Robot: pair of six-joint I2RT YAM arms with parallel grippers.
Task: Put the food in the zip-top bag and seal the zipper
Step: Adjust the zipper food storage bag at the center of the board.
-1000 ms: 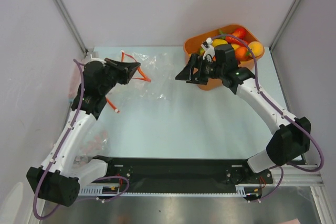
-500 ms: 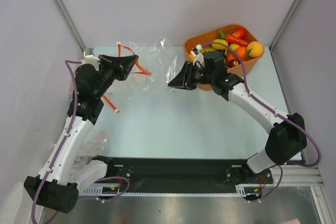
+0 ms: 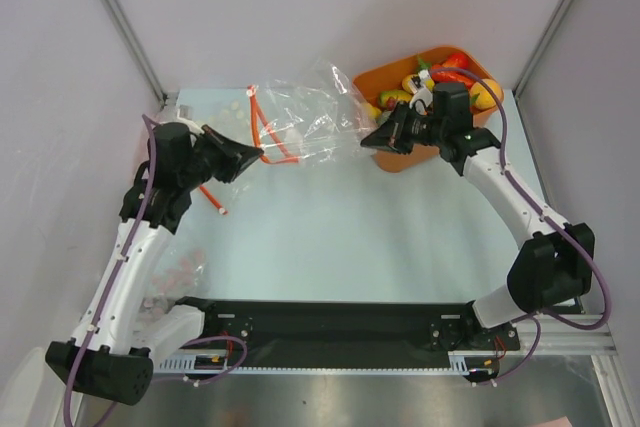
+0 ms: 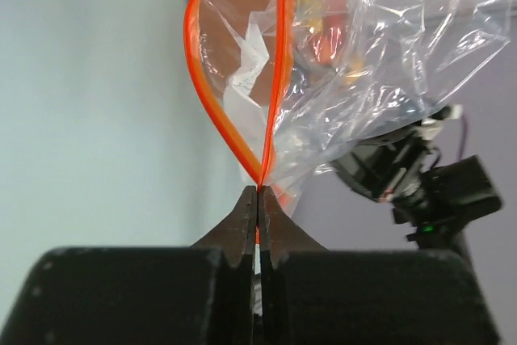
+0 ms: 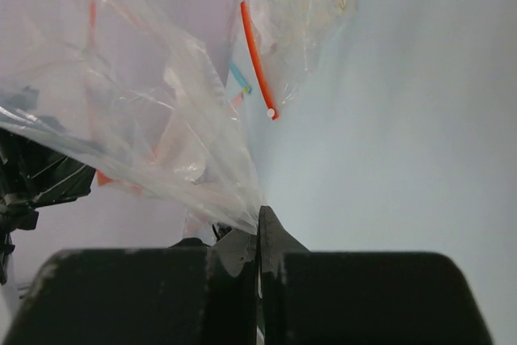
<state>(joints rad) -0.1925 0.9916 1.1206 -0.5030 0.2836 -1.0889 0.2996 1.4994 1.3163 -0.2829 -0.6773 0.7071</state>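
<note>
The zip-top bag (image 3: 315, 112) hangs stretched in the air between my two grippers, clear and crinkly. Its red-orange zipper (image 3: 262, 132) gapes in a loop (image 4: 194, 54) at the left end. My left gripper (image 3: 252, 155) is shut on the middle of one side of the zipper, tips pinched together (image 4: 258, 189). My right gripper (image 3: 375, 139) is shut on the bag's opposite corner (image 5: 260, 212), with the film (image 5: 153, 127) fanning away from the tips. The food (image 3: 452, 75) lies in the orange tub (image 3: 372, 74) behind the right gripper: yellow, red and orange pieces. None of it shows inside the bag.
Another clear bag's red zipper (image 3: 212, 199) with a white tip lies on the table by the left arm, also visible as a red stick (image 5: 256, 58) from the right wrist. Another crinkly clear bag (image 3: 180, 269) lies near the left arm's base. Walls close in on both sides.
The right gripper closed on the bag's corner and drew back right toward the tub. The bag now stretches between both grippers.
</note>
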